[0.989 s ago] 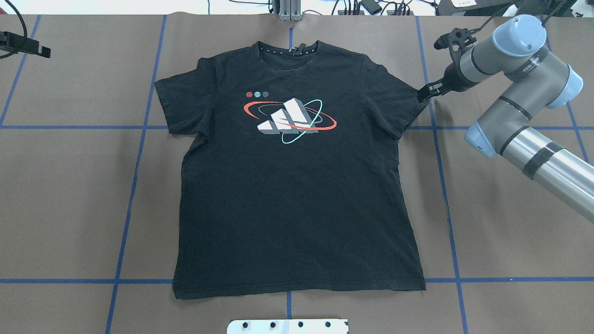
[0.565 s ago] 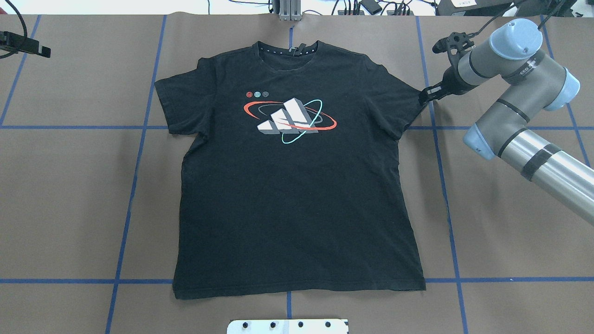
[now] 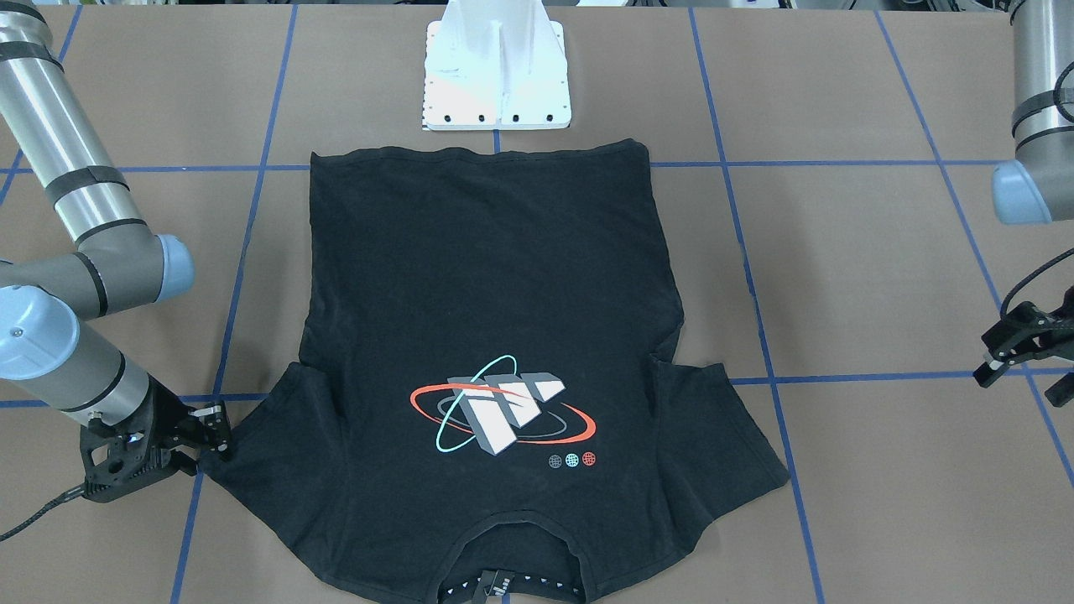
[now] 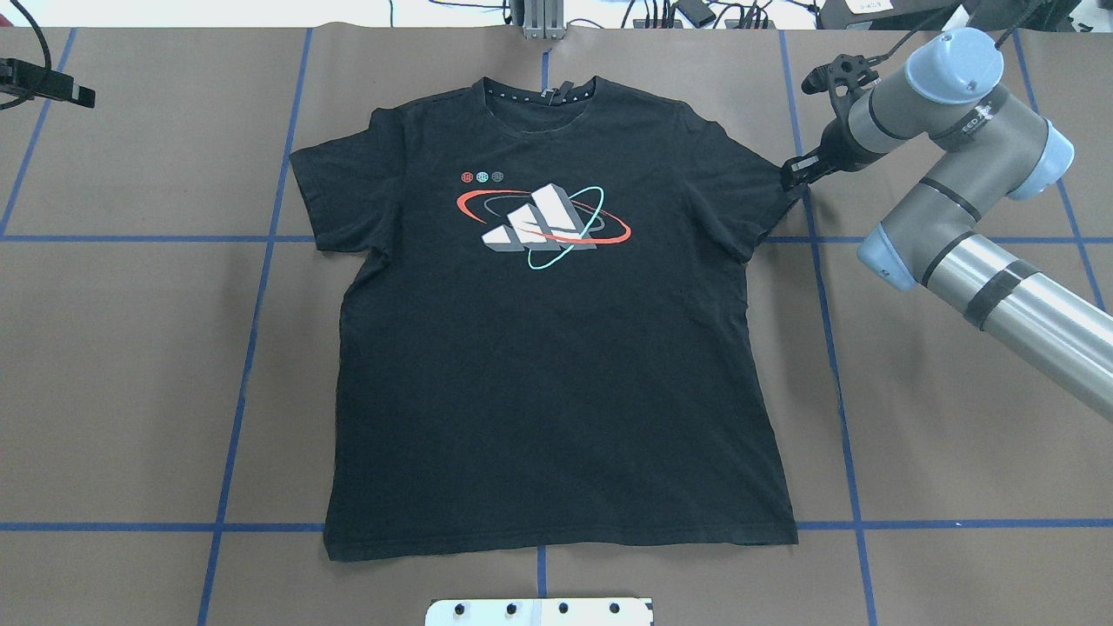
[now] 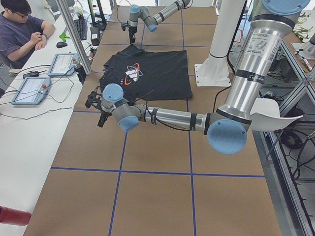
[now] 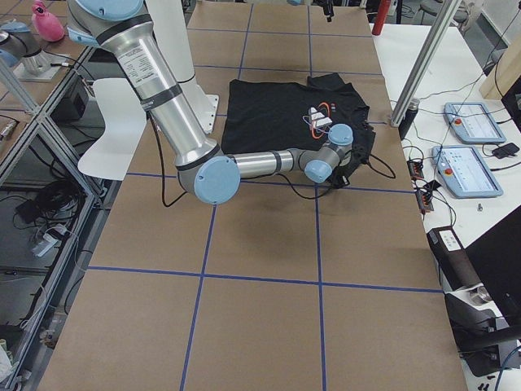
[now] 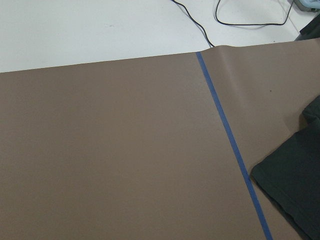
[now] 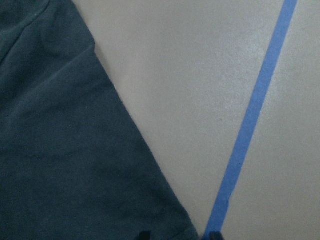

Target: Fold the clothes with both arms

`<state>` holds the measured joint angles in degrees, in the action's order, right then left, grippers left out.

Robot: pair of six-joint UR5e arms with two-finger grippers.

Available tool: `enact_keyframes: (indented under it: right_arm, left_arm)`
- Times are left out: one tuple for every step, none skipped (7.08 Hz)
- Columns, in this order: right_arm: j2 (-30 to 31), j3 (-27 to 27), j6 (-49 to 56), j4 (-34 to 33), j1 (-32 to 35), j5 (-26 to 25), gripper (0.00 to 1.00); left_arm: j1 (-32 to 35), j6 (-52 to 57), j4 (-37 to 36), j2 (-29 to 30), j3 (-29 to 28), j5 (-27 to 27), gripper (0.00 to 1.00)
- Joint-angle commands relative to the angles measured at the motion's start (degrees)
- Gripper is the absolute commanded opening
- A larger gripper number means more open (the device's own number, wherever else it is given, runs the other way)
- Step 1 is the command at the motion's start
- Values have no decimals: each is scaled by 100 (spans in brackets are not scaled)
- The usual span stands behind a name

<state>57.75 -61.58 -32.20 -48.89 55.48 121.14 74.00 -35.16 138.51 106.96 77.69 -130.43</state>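
Item: black short-slv T-shirt [image 4: 556,374], lay flat on counter [image 4: 130,391], front up, both slvs spread, no folds made.
Orientation (overhead view): collar at 12 o'clock, hem at 6 o'clock, hem edge near white pedestal [image 3: 497,71].
Logo [image 4: 543,226]: white-grey blocks w/ red and teal rings, on chest, facing up.
Counter surface: brown paper, gridded w/ blue tape [image 4: 252,348].
Right arm [image 4: 974,261]: extended from approx 4 o'clock of shirt, wrist bent toward the slv.
Right claw [image 4: 793,172]: at shirt's 2 o'clock, low, at tip of that slv. Fingers apart. Wrist cam showed fingertips [image 8: 145,236] either side of the slv corner, one over the cloth, the other at the tape line. Not clamped on fabric. Contact w/ cloth: could not tell.
Left arm [image 3: 1028,101]: elbow hung at counter's edge, forearm mostly out of frame.
Left claw [image 3: 983,361]: approx 10 o'clock of shirt in overhead view, well apart from the cloth, over bare paper. Fingers looked apart, nothing between them.
Left wrist cam: paper, one tape line, corner of the other slv at 4 o'clock of frame.
Surroundings: person [image 5: 19,29] seated at a side desk beyond the collar end, per left-side view.
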Motion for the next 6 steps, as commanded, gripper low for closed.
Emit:
enact_keyframes:
  right_arm:
    - [-80, 111, 3, 11, 16, 15, 50]
    - [-54, 102, 12, 20, 24, 24, 50]
    - [-27, 93, 20, 29, 24, 32, 50]
    - [-19, 84, 20, 29, 33, 41, 50]
    - [-18, 67, 12, 29, 33, 50, 50]
    - [-18, 49, 12, 29, 33, 76, 50]
  left_arm:
    - [0, 0, 0, 0, 0, -9, 100]
    - [0, 0, 0, 0, 0, -9, 100]
    - [0, 0, 0, 0, 9, -9, 100]
    - [0, -17, 0, 0, 18, -18, 100]
    - [0, -9, 0, 0, 18, -18, 100]
    - [0, -18, 0, 9, 27, -18, 100]
